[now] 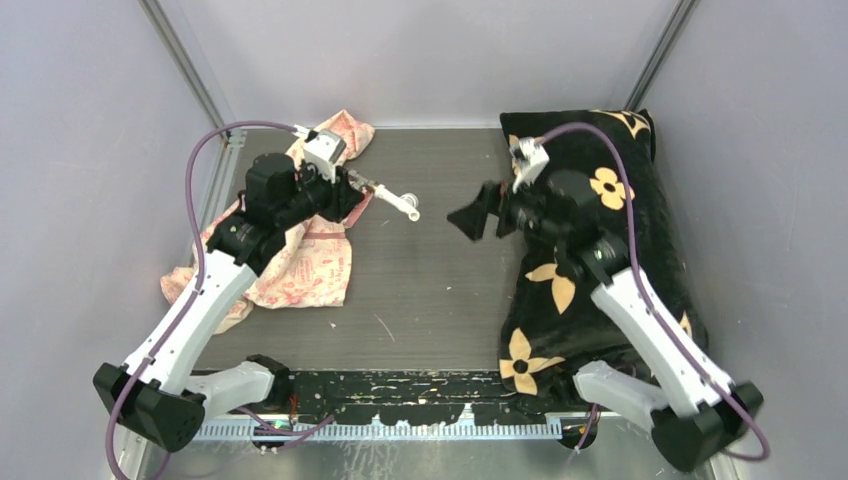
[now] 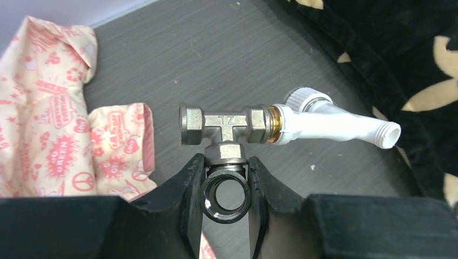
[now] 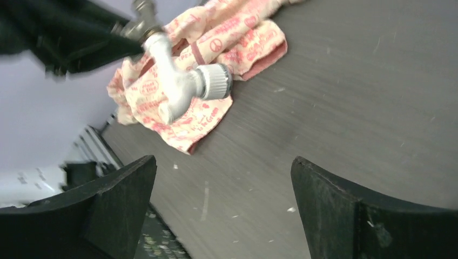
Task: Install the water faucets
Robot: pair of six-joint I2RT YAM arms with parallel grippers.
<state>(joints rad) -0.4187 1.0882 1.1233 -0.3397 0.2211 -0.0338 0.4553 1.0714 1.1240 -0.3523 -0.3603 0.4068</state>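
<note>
Left gripper [image 2: 227,178]: jaws clamped on the lower stub of the metal T-fitting [image 2: 224,125], white tap [image 2: 329,121] jutting from one end above the counter [image 2: 227,48] | Right gripper [image 3: 224,181]: jaws spread wide, well apart from the tap | Risk: a hard twist may pivot the fitting in that narrow grip.

Glossy white plastic tap [image 2: 335,127], polished metal fitting [image 2: 224,125] (smooth, silvery), matt cloth [image 2: 48,108].

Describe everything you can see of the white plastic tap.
The white plastic tap has a ribbed round knob and an open threaded spout end. Its brass-coloured collar is screwed into one arm of a silver metal tee fitting, whose stem the left gripper clamps in its jaws. It lies level, pointing toward the right gripper; nothing else touches it.
</note>
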